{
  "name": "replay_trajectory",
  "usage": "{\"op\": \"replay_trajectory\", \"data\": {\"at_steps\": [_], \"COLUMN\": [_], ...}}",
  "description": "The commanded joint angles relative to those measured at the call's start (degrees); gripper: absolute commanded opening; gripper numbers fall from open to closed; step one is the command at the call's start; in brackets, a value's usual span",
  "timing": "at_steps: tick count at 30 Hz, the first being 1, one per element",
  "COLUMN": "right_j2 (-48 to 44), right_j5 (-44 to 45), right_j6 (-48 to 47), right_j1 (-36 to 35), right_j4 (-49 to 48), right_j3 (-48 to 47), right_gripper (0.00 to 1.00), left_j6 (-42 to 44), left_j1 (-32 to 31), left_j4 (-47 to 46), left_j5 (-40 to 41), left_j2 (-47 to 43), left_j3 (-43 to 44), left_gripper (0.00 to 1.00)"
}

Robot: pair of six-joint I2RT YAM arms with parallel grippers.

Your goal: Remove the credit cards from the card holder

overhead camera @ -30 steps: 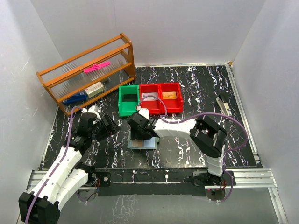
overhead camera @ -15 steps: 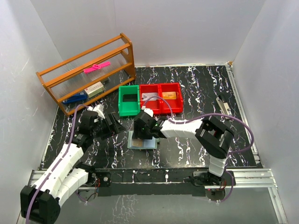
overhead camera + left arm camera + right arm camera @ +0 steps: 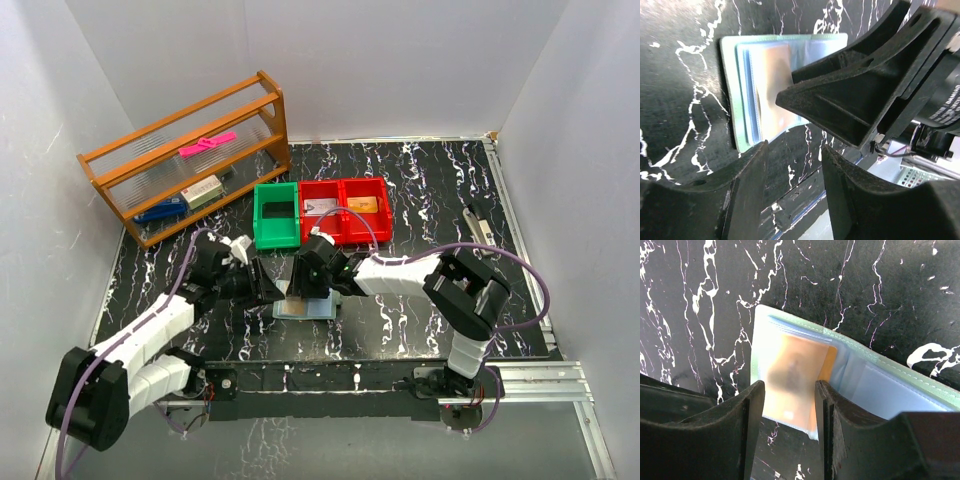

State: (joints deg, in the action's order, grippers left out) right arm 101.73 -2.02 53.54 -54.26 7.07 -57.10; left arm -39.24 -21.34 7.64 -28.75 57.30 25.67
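Close to the counter (image 3: 430, 190)'s near edge, about midway along, the card holder (image 3: 880, 385) lies open and flat, with 1 tan credit card (image 3: 799, 371) sleeved in its left half. The right hand (image 3: 788, 385) straddles that card, fingers apart and gripping nothing. The left hand (image 3: 794, 147) is likewise apart, just beside it. The risk is that the 2 crowded hands could knock together, or that a pinch might catch the sleeve and drag the unpinned holder along.

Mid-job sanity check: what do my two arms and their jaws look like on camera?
Both the left arm and the right arm have white link shells with black joint housings. A purple cable runs along each. The jaws are matte black plastic, thick and wedge-shaped, with ribbed bracing.
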Motion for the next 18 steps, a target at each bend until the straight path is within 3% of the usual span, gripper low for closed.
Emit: {"op": "replay_trajectory", "data": {"at_steps": [1,5,11,18], "right_j2": [1.8,1.6,2.4,10.4], "right_j5": [-0.4,1.7,6.5,11.4], "right_j6": [-0.2,-0.6,-2.6,-2.5], "right_j1": [-0.3,-0.4,-1.4,-4.9], "right_j4": [2.8,6.1,12.6,21.6], "right_j3": [1.8,-0.4,-6.2,-14.6], "right_gripper": [0.43,0.51,0.63,0.64], "left_j6": [-0.9,-2.2,-5.4,-5.9], "left_j1": [-3.5,-4.5,-4.5,-4.5], "left_j4": [-3.7,0.4,8.6,13.1], "left_j5": [-1.1,8.0,23.6,26.7], "left_j2": [2.5,0.1,-14.3,-17.3], "left_j3": [-0.2,0.8,1.5,2.7], "left_gripper": [0.43,0.4,0.41,0.45]}}
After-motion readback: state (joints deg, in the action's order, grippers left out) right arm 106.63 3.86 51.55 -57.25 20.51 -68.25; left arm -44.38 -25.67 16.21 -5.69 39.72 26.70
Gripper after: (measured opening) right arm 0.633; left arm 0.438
